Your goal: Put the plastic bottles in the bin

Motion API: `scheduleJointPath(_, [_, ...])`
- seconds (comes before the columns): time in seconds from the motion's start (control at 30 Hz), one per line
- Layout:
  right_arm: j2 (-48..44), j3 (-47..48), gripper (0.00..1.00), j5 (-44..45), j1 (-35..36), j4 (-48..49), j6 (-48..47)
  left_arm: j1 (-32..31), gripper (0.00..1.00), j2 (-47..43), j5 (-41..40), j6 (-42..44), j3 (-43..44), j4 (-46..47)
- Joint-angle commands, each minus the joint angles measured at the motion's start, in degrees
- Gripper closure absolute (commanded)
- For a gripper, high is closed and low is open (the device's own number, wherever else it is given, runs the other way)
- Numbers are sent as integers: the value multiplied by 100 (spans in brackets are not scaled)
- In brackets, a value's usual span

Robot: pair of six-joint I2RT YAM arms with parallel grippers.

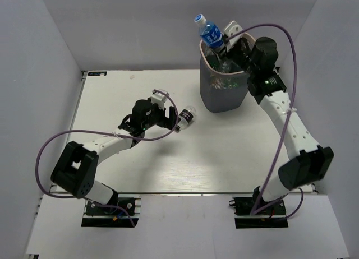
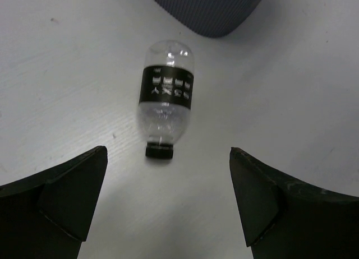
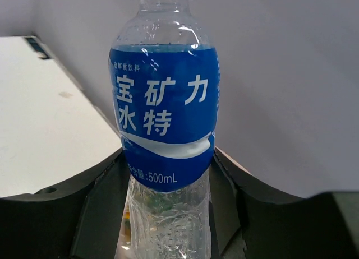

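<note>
White walls close in the pale table (image 1: 168,169) on three sides. The bin (image 1: 221,99) stands toward the far right of the surface, near the back wall.

Right arm: it rises from its base with the elbow bent and carries the right gripper (image 1: 224,44) over the mouth of the bin. The jaws are clamped on the blue-label bottle (image 3: 165,119), gripping the clear body below the label. The bottle points cap-up and leans left. It sits above the rim, so a release from this position should drop it inside.

Left arm: it lies low and folded across the left half of the table, with the wrist aimed toward the bin. The left gripper (image 1: 173,120) has its jaws spread wide and holds nothing. The black-label bottle (image 2: 166,102) lies on its side just ahead of the fingers, not touching them. Its black cap faces the gripper and its rounded base faces the bin, which is close by but apart. The bottle lies along the line of approach, so the wide spread likely allows the jaws to pass either side and close across the body.
</note>
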Motion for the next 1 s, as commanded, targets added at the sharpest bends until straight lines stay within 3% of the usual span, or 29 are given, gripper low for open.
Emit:
scheduleJointPath(0.0, [595, 842, 59, 848, -303, -95, 688, -50, 1, 498, 268, 209, 658, 627])
scheduleJointPath(0.1, [1035, 1290, 14, 946, -445, -799, 680, -155, 1, 913, 269, 332, 1132, 627])
scheduleJointPath(0.13, [1106, 1388, 10, 937, -532, -1201, 697, -208, 1, 1167, 208, 332, 1351, 566])
scheduleJointPath(0.33, [835, 1222, 10, 376, -893, -1319, 1180, -497, 1, 2038, -179, 754, 2160, -41])
scheduleJointPath(0.57, [-44, -34, 37, -537, -1314, -1249, 1585, -858, 1, 3014, -863, 1105, 3083, -988])
scheduleJointPath(0.7, [-580, -946, 39, -890, -1464, -1214, 1883, -1060, 4, 3524, -1603, 1255, 3550, -1517])
scheduleJointPath(0.77, [-816, -1228, 39, -1014, -1543, -1196, 1936, -1061, 10, 3577, -1795, 1255, 3630, -1579])
scheduleJointPath(0.87, [-1054, -1581, 39, -1128, -1614, -1214, 1963, -1113, 35, 3525, -1981, 1308, 3630, -1580])
scheduleJointPath(0.9, [-1099, -1625, 39, -1163, -1684, -1214, 1963, -1166, 51, 3525, -1981, 1308, 3630, -1580])
scheduleJointPath(0.97, [-1222, -1836, 39, -1312, -1710, -1196, 1954, -1166, 60, 3454, -2034, 1308, 3630, -1641])
